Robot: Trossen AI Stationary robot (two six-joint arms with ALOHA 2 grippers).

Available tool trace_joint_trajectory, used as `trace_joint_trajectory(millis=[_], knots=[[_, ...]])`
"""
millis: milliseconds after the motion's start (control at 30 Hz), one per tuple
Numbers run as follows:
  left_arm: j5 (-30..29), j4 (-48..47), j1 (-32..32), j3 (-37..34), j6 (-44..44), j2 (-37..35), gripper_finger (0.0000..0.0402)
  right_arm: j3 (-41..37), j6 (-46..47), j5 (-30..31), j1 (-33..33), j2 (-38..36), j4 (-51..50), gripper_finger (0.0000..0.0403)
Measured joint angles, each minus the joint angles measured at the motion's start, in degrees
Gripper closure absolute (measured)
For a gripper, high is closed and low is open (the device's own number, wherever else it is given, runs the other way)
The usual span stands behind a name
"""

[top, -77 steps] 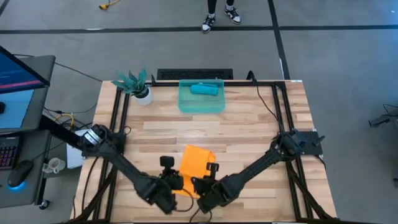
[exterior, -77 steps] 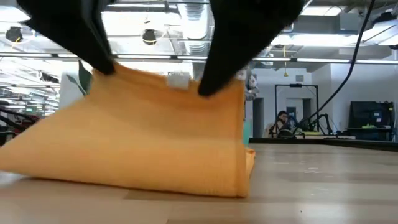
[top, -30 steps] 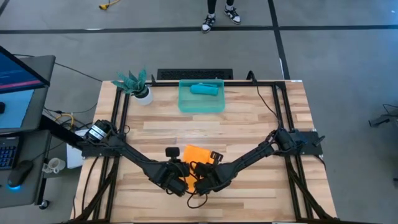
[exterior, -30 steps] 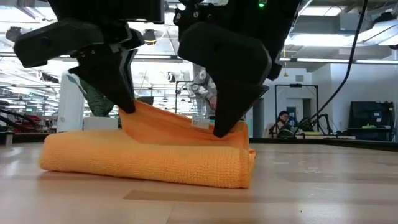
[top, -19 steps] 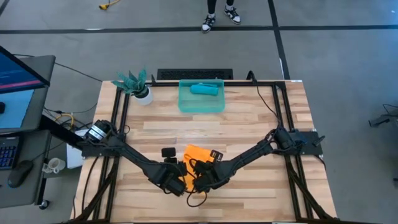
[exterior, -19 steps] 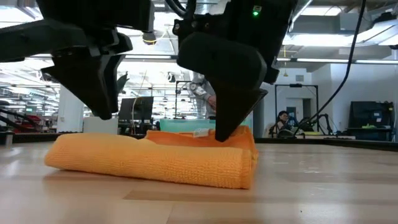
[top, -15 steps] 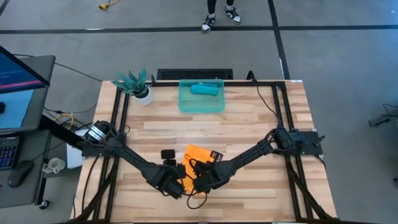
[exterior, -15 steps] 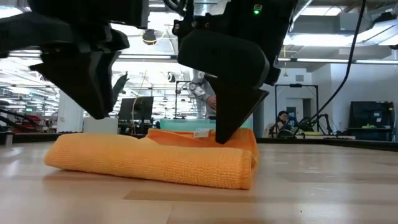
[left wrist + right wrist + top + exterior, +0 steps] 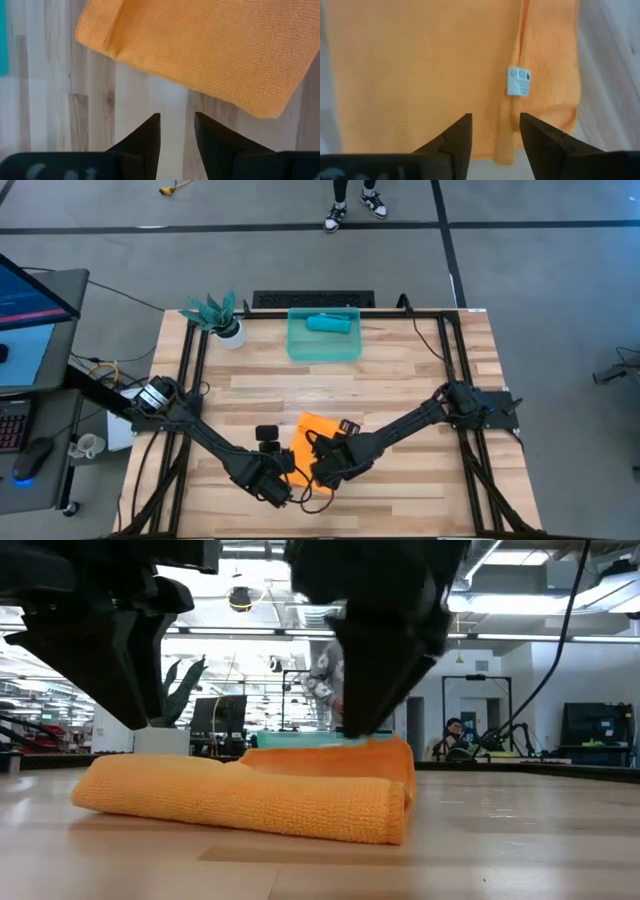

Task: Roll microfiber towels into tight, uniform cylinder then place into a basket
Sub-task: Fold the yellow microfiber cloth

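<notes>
Both end effectors hover empty over the orange towel, which lies folded near the front edge of the surface. Left end effector (image 9: 177, 131) has its fingers parted with bare wood showing between them, just short of the orange towel (image 9: 312, 441), gripping nothing. Right end effector (image 9: 495, 134) is likewise open, directly above the towel's flat top and its white label (image 9: 519, 82), not pinching the cloth.

From the low view the towel (image 9: 250, 795) looks like a flat doubled fold with a rounded near edge, not yet a cylinder, so by my reading the step in hand is regrasping to carry on the roll. Doing it well probably means both sets of fingers taking the same edge level with each other, so the roll does not skew into a cone, and keeping tension while turning so the layers stay snug. The looser upper layer near the label could slide or bunch if only one side is caught.

At the far side of the surface sits the basket (image 9: 299, 350), well apart from the arms. Inside it lies the teal-blue towel (image 9: 328, 323), near the far wall, with the rest of the floor bare and, in my judgement, room for the orange one. A potted plant (image 9: 221, 318) stands just beside the basket.
</notes>
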Motion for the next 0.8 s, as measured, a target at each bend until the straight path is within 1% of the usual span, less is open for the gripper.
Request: trace_joint_trajectory(millis=[100,133,233,267,367,433,500,600,667,767,800], knots=[[0.0,0.1,-0.1,0.0,-0.4,0.0,0.0290,-0.1,0.4,1.8,1.9,-2.4,-3.5,0.0215],[0.0,0.3,-0.3,0.0,-0.5,0.0,0.0290,0.0,0.4,2.7,2.7,-3.1,-2.8,0.0216],[-0.1,2.1,-1.2,-0.1,0.4,0.0,0.0290,0.0,0.2,7.1,6.0,-4.7,-5.0,0.0223],[-0.5,3.6,-1.7,-0.3,0.8,0.0,0.0290,0.0,0.0,8.8,7.0,-4.7,-4.3,0.0226],[-4.2,7.6,-2.9,-0.4,2.4,0.2,0.0290,-0.1,0.3,13.0,10.5,-4.5,-4.4,0.0232],[-5.8,10.0,-3.6,-0.4,3.4,0.5,0.0290,-0.3,0.2,14.3,12.4,-3.3,-1.0,0.0236],[-7.0,11.4,-3.9,-0.4,3.7,0.5,0.0290,-1.6,-0.1,14.4,14.1,-2.0,2.0,0.0238],[-9.5,13.6,-4.1,-0.4,3.8,0.5,0.0290,-3.5,0.0,15.1,15.4,-0.6,9.5,0.0239],[-9.7,15.5,-4.1,-0.4,4.3,0.6,0.0290,-5.1,0.0,15.8,15.7,-0.6,13.8,0.0239],[-9.3,17.1,-4.2,-0.4,4.4,1.7,0.0290,-8.0,-0.4,16.3,15.4,-0.7,23.1,0.0239],[-9.1,17.9,-4.3,-0.4,4.4,2.3,0.0290,-8.3,-1.3,16.7,15.2,-0.6,24.5,0.0239]])
